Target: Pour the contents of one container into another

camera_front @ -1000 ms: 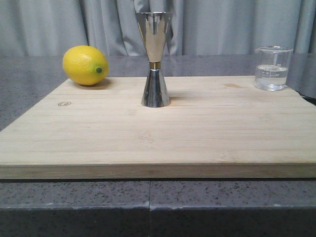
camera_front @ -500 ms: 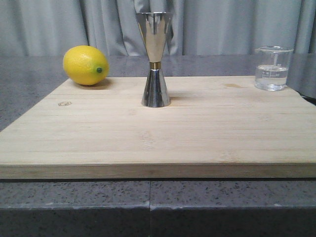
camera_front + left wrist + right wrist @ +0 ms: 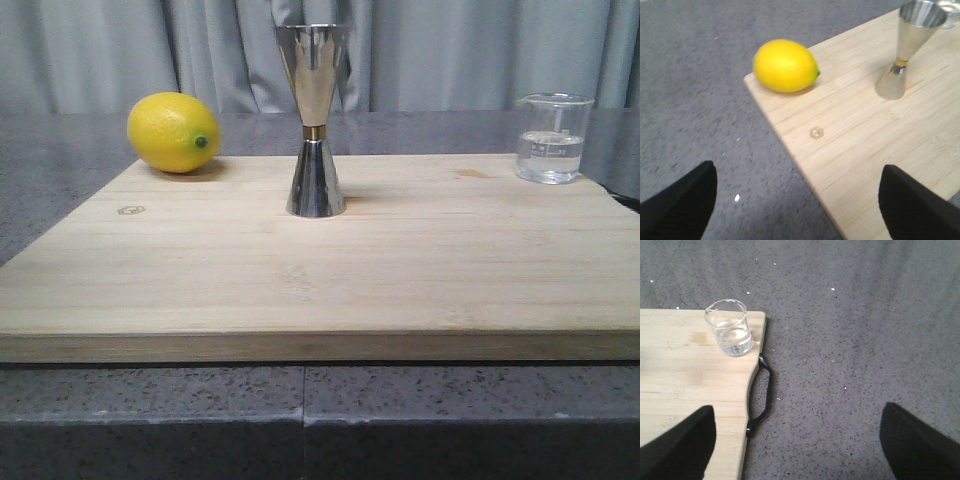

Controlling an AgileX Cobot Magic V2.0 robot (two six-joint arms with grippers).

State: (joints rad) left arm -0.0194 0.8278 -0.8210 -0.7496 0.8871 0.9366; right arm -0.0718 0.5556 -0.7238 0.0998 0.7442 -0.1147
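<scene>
A small clear glass beaker (image 3: 550, 138) with some clear liquid stands at the far right corner of the wooden board (image 3: 320, 270); it also shows in the right wrist view as the beaker (image 3: 730, 334). The tall steel jigger (image 3: 315, 120) stands upright at the board's far middle, seen too as the jigger (image 3: 907, 47). My left gripper (image 3: 797, 200) hangs open above the board's left edge, nothing between its fingers. My right gripper (image 3: 797, 440) is open over the counter beside the board's right edge, well short of the beaker. Neither gripper shows in the front view.
A yellow lemon (image 3: 173, 132) lies at the board's far left corner, also the lemon (image 3: 785, 66). A black handle (image 3: 762, 395) sticks out from the board's right edge. Grey speckled counter (image 3: 855, 340) surrounds the board; a curtain (image 3: 470, 50) hangs behind.
</scene>
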